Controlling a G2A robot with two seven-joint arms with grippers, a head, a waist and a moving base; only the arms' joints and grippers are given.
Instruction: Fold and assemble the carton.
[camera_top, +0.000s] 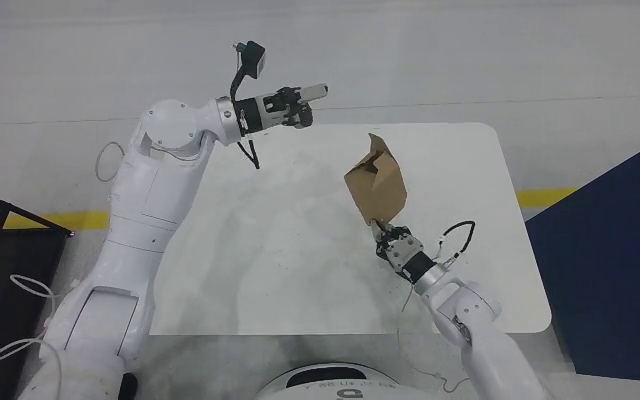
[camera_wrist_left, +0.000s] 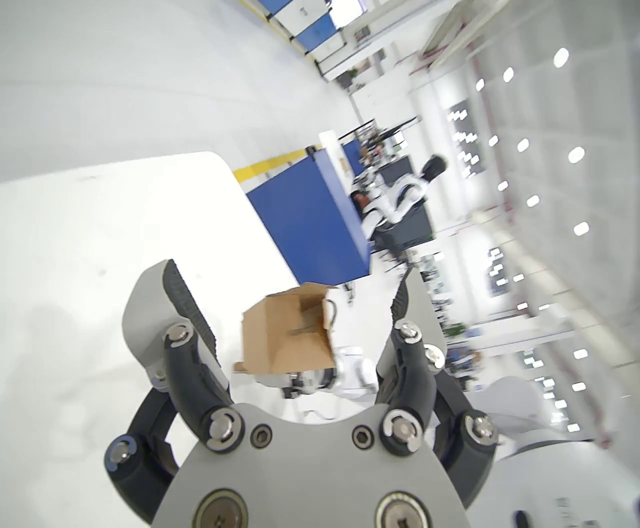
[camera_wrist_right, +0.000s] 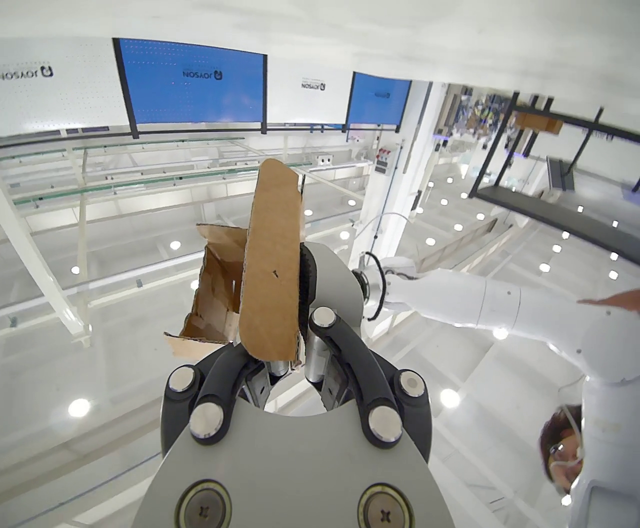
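Above a white surface, the right gripper clamps a flap of the half-folded brown cardboard carton at 2 o'clock, mid-assembly; the empty, wide-open left gripper at 11 o'clock likely must close in to fold.

Left end effector spread, right end effector clamped.
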